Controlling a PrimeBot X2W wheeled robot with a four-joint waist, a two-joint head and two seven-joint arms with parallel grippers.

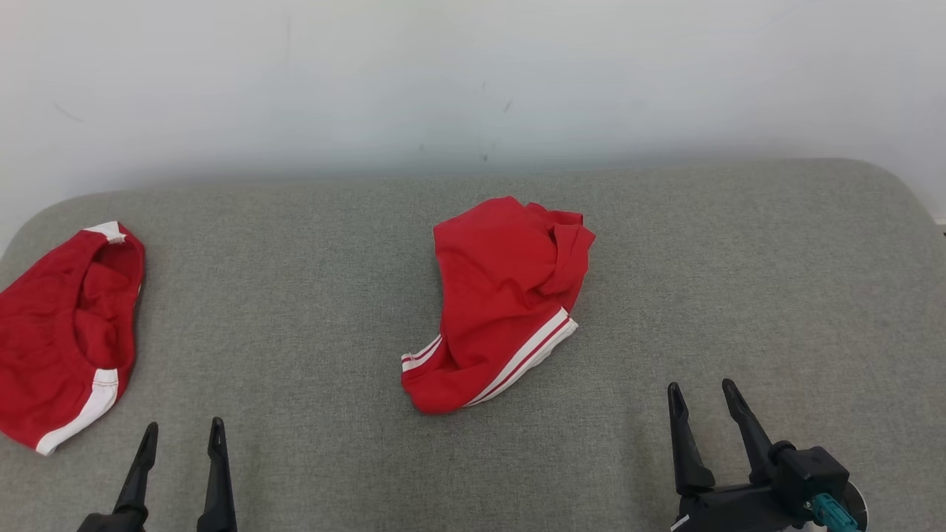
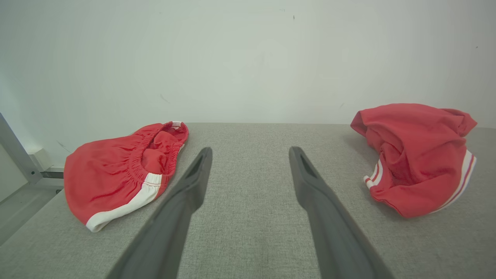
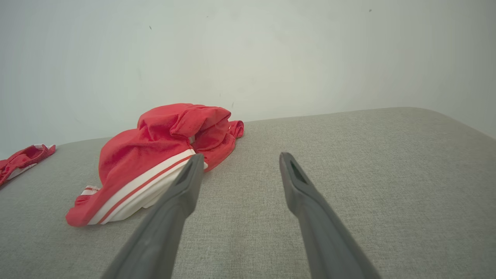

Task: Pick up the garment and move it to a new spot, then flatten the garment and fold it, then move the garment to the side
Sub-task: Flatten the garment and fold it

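The grey worktop (image 1: 310, 332) spreads wide under a pale wall (image 1: 473, 74), most of it bare. The garment (image 1: 502, 295) sits near the middle, toward the back, bunched into a red heap with its white-striped hem turned toward the robot and a loose flap piled at its far right. Another red piece (image 1: 59, 332), with a gathered band and white trim, lies well apart at the left edge and looks like no part of this step. The step in hand seems to be the first pick-up, not yet begun. The right claw (image 1: 701, 384) looks the better choice, since the garment lies nearer to it, ahead and to its left in its wrist view. It should come down on a raised fold or the striped hem rather than the flat middle, pinch only the top layers, and lift until the tail clears the worktop before carrying it to a bare spot. The soft fabric will likely sag and swing, so a slow carry is wise. That claw sits at the near right, fingers spread wide, empty, its tips short of the garment and touching nothing. The left claw (image 1: 184, 425), at the near left, is spread just as wide and holds nothing; it points at the bare strip between the two red pieces.
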